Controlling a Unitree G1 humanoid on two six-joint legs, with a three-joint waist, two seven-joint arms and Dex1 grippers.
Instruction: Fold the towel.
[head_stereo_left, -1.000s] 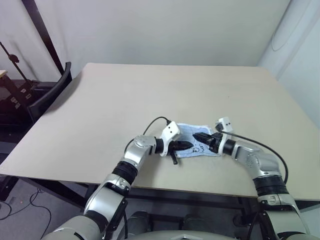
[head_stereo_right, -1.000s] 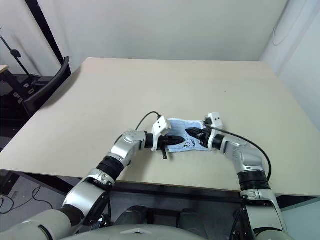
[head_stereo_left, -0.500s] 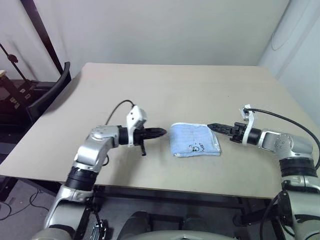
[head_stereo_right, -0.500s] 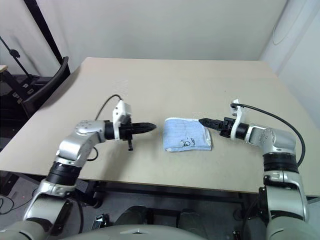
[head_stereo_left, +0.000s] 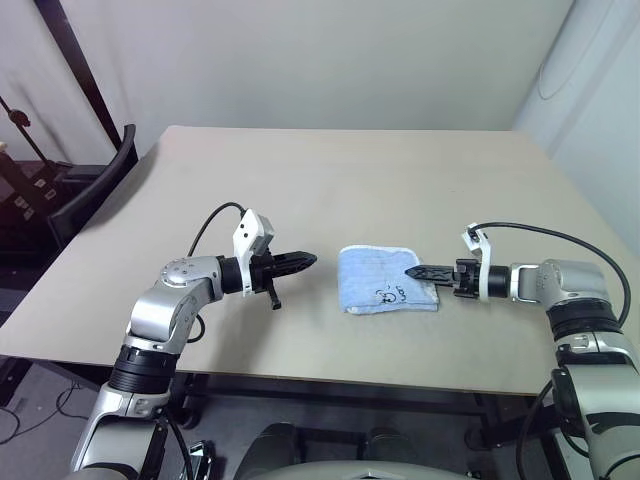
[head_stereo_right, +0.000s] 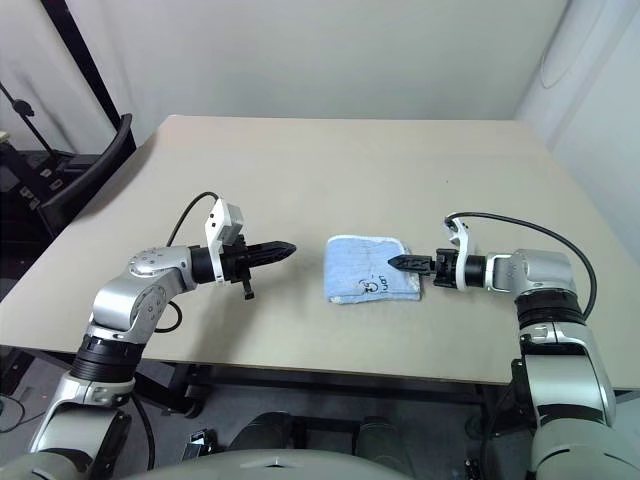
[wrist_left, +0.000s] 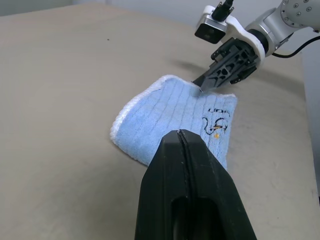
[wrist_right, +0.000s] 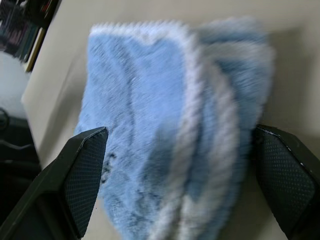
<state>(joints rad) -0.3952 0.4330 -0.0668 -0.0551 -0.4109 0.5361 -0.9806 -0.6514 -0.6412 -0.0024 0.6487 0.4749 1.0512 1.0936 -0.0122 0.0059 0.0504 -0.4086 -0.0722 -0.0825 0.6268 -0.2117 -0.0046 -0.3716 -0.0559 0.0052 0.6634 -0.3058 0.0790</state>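
Only left gripper withdrawn from towel (head_stereo_left: 385, 279)

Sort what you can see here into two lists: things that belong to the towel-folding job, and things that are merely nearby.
Part of the job:
- towel, folded on the table
- left gripper, shut
- right gripper, open at the towel's edge

Merely nearby:
- black chair beside the table
- dark stand

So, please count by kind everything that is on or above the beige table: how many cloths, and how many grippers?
Small light blue terry towel with white edging, folded: 1
Black two-fingered grippers: 2, left gripper and right gripper
Total: 3
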